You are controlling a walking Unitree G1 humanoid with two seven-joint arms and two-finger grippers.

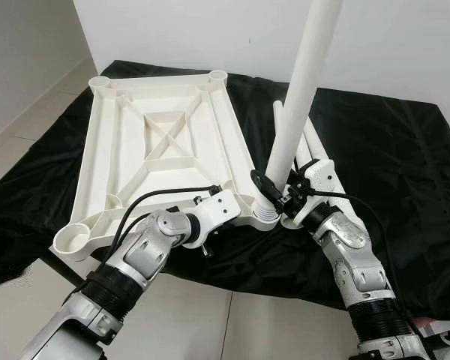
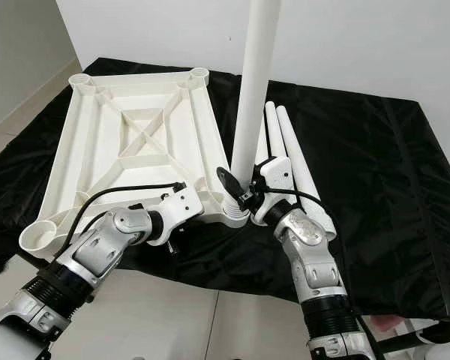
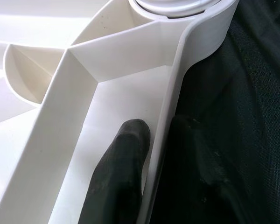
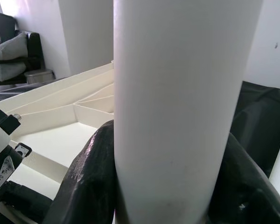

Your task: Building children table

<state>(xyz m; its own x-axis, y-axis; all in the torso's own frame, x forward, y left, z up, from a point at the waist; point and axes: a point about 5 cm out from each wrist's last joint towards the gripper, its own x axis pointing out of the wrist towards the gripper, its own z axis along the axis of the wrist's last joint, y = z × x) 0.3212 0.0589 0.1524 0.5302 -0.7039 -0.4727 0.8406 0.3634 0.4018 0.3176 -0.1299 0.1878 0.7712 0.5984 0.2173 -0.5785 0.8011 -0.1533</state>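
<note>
1. Your right gripper (image 2: 236, 193) is clamped around a white leg (image 2: 256, 90) standing upright in the near corner socket of the upside-down tabletop (image 2: 127, 142).
2. Your left gripper (image 3: 151, 154) pinches the tabletop's near rim.
3. Spare legs (image 2: 296, 161) lie on the black cloth (image 2: 382, 172) just beside the tabletop.

upright leg (image 1: 300, 97) runs past the frame's top edge.

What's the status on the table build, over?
Left gripper clamped on the near rim of the upside-down tabletop. Right gripper shut on the upright leg, seated in the near right corner socket. Spare legs lie beside, nothing blocking.
</note>
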